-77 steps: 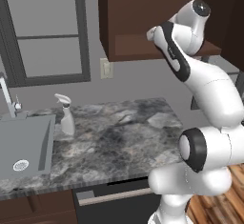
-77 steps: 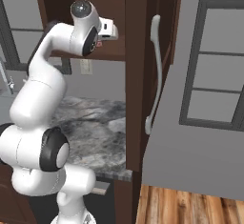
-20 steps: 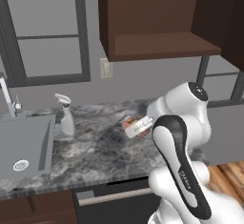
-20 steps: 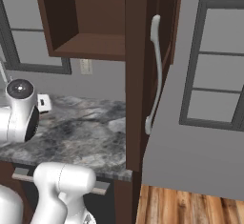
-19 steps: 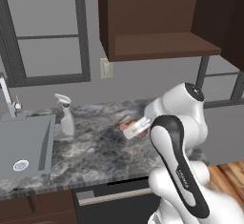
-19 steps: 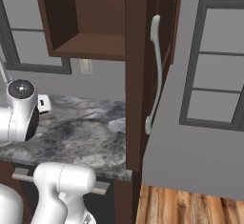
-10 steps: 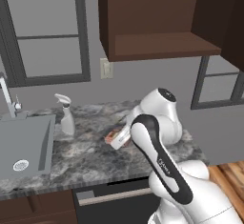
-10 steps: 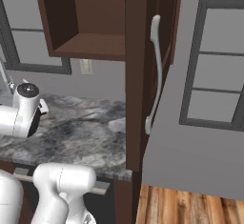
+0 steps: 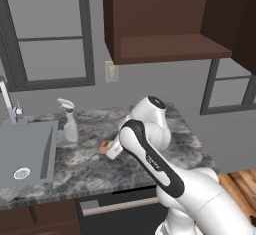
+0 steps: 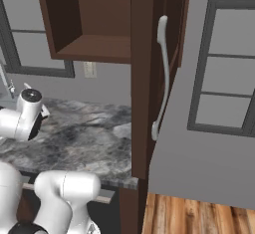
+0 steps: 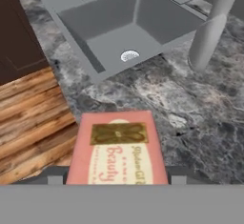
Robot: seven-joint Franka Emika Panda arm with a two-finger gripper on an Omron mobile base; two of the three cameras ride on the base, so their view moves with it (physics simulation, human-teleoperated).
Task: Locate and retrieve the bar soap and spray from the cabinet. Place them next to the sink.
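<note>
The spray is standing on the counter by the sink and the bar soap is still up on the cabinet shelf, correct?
Not quite. The spray does stand on the counter by the sink, but the bar soap is not on the cabinet shelf: the hand view shows it held between the fingers, over the counter.

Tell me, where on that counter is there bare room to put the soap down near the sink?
The gripper holds the bar soap over the marble counter. Bare patches: the strip between the sink rim and the soap, and the counter's front edge. It is tighter at the sink's back corner, where the spray stands.
</note>
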